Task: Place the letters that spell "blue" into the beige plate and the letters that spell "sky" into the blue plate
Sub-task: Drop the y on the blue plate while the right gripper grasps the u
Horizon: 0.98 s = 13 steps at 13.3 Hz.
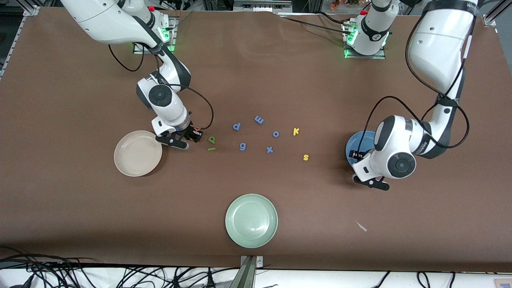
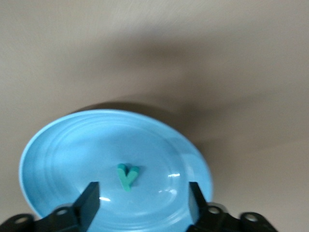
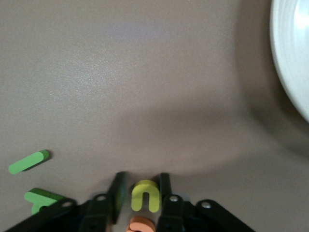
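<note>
The blue plate is sitting toward the left arm's end of the table and is holding 1 letter, the teal y, lying flat near its middle. The left gripper is hanging over that plate with its fingers spread wide and nothing between them.

The beige plate is lying toward the right arm's end of the table, and the part of it in view is holding no letters. The right gripper is sitting low at the table just beside it, its fingers drawn in narrow around the yellow u; the orange e is lying right against the u. The green b and the green l are resting on the table close by.

The pale green plate is standing nearest the front camera, holding nothing. The yellow k and yellow s are lying on the table between the plates, beside 5 blue letters
</note>
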Motion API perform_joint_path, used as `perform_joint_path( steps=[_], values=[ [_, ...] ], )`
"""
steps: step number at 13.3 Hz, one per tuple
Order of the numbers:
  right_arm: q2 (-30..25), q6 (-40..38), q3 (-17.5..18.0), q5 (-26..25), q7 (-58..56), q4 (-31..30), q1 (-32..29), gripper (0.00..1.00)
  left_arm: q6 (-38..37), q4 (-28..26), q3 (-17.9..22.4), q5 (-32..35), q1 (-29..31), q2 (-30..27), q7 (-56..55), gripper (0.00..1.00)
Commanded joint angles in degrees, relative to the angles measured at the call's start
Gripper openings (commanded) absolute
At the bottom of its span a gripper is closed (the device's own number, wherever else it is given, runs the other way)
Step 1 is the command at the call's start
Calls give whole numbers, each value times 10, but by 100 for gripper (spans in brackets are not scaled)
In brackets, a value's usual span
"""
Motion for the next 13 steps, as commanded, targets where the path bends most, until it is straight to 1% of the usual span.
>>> perform_joint_path(
  steps=[1, 2, 3, 4, 5, 6, 7, 8, 10, 12, 13],
  values=[
    [7, 8, 2, -16, 14, 1, -3, 31, -10, 10, -4, 8, -22, -23, -17, 100],
    [7, 8, 2, -16, 14, 0, -3, 34, -8, 21, -6, 10, -31, -15, -13, 100],
    [8, 8, 2, -15, 14, 0, -3, 38, -5, 30, -7, 12, -45, -4, -12, 100],
    [10, 8, 2, -15, 16, 0, -3, 38, -4, 44, -6, 12, -68, 5, -18, 100],
    [11, 9, 2, -16, 27, 0, -3, 42, -3, 57, -6, 11, -89, 18, -20, 100],
    [12, 9, 2, -18, 32, 0, -3, 49, 1, 62, -5, 10, -108, 27, -28, 100],
    [11, 9, 2, -19, 32, 0, -3, 49, 19, 62, -6, 11, -125, 31, -60, 100],
    [12, 9, 2, -19, 32, 0, -3, 49, 49, 56, -5, 13, -134, 32, -81, 100],
    [12, 10, 2, -19, 32, 0, -3, 46, 67, 55, -6, 8, -140, 50, -91, 100],
    [13, 15, 2, -19, 32, -2, -3, 36, 98, 52, -6, 8, -154, 60, -111, 100],
    [13, 19, 2, -19, 32, -5, -3, 26, 102, 53, -6, 8, -163, 69, -128, 100]
  ],
)
